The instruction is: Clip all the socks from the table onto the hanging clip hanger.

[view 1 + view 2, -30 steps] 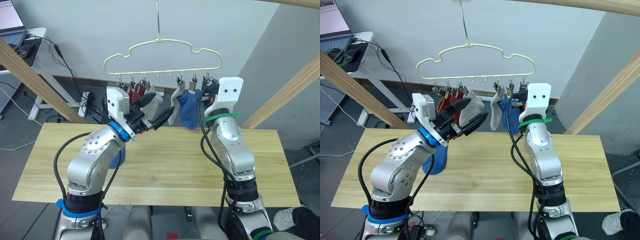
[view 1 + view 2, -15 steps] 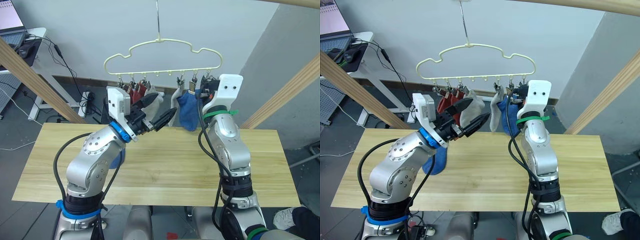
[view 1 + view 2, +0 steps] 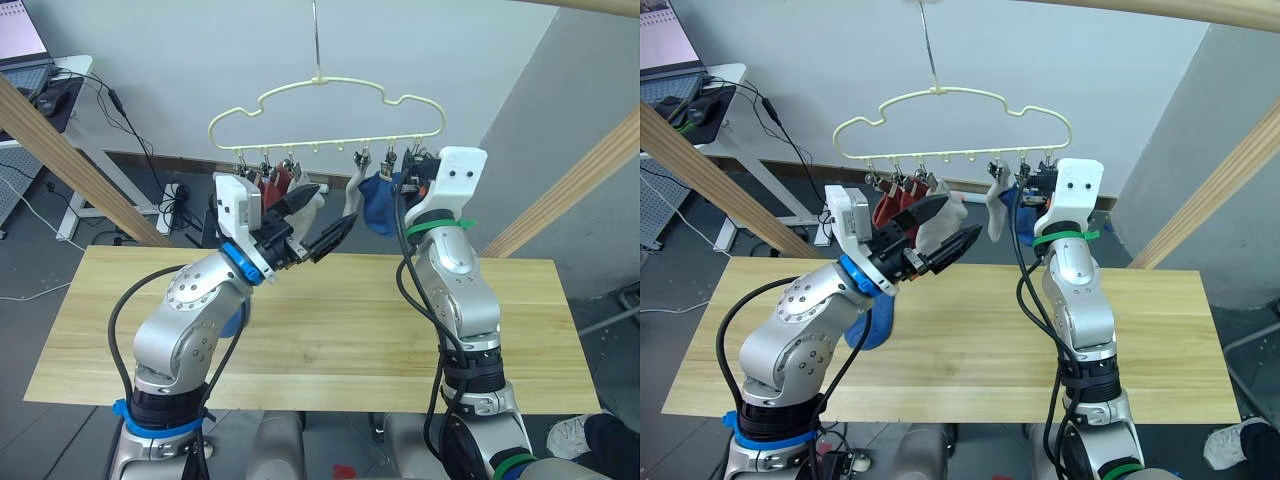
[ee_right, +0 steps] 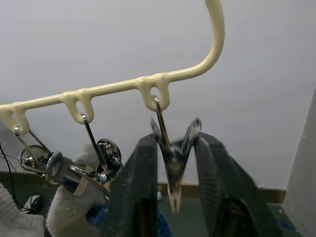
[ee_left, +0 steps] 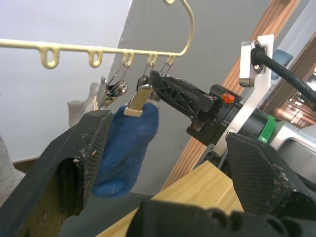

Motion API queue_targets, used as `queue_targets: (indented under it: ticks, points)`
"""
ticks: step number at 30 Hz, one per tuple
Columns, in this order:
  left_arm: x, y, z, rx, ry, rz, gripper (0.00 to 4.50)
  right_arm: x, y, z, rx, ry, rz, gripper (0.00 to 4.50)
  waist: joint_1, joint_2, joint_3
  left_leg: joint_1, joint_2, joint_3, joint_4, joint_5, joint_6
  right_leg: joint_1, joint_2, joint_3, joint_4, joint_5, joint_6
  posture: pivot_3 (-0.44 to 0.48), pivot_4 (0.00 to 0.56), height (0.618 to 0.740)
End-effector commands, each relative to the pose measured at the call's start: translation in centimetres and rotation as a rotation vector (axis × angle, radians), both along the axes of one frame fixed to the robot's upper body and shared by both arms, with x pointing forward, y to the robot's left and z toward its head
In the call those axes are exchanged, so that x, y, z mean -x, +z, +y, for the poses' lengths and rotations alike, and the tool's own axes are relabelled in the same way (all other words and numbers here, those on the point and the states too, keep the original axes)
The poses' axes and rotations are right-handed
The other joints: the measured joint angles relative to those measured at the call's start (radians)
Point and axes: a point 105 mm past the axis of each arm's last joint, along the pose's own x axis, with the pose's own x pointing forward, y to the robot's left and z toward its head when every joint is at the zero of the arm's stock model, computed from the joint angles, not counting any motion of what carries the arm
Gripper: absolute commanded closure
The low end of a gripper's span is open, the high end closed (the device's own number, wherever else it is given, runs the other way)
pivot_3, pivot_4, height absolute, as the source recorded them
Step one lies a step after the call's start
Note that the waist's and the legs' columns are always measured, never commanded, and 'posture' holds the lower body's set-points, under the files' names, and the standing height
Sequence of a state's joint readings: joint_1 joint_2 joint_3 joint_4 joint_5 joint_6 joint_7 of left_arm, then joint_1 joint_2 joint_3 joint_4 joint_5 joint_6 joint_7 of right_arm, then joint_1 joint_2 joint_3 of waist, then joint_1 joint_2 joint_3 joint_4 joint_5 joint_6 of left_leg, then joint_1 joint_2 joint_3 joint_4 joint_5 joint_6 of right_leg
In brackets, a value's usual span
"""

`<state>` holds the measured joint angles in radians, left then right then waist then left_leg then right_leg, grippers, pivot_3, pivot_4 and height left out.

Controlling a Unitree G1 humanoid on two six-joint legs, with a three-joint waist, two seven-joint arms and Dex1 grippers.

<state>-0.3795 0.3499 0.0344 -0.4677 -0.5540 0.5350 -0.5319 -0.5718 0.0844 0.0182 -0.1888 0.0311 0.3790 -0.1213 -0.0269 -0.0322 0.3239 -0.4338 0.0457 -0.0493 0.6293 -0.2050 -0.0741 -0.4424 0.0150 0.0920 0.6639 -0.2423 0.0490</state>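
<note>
The cream clip hanger [image 3: 325,108] hangs over the table's [image 3: 330,330] far edge. Clipped to it are rust red socks [image 3: 270,184], two light grey socks [image 3: 312,196] [image 3: 352,194] and a blue sock [image 3: 378,200]. My right gripper [image 4: 173,163] is raised to the hanger's right end and is shut on the last metal clip [image 4: 174,148], just beside the blue sock [image 5: 126,148]. In front of the grey socks my left gripper [image 3: 330,208] is open and holds nothing. Another blue sock [image 3: 872,325] lies on the table, partly hidden behind my left arm.
Square wooden poles slant up at the left [image 3: 70,160] and the right [image 3: 570,195] of the table. A desk with a laptop [image 3: 30,60] and cables stands at the back left. A grey wall is behind the hanger.
The hanging blue sock has drawn up higher and bunched near its clip. My right gripper has stayed at the hanger's right end. The left gripper stays open.
</note>
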Motion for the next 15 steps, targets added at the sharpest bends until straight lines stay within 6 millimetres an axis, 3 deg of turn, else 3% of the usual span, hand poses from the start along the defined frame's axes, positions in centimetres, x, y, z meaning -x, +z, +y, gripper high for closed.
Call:
queue_targets:
  ticks: [1,13,15]
  points:
    - [0.98,1.31,-0.42,0.018,-0.027,-0.058,0.33,0.38,1.64,-0.16,-0.013,0.001,-0.068,4.46,0.0,0.0,0.0,0.0,0.0,0.0,0.0,0.0,0.0,0.0,0.0,0.0,0.0,0.0,0.0,0.088,0.301,0.74]
    - [0.92,1.25,-0.5,0.014,-0.026,-0.058,0.33,0.38,1.46,-0.25,0.006,-0.003,-0.061,4.46,0.0,0.0,0.0,0.0,0.0,0.0,0.0,0.0,0.0,0.0,0.0,0.0,0.0,0.0,0.0,0.086,0.304,0.74]
    - [0.88,1.24,-0.52,0.014,-0.026,-0.059,0.33,0.38,1.48,-0.23,0.003,-0.003,-0.062,3.72,0.0,0.0,0.0,0.0,0.0,0.0,0.0,0.0,0.0,0.0,0.0,0.0,0.0,0.0,0.0,0.086,0.304,0.74]
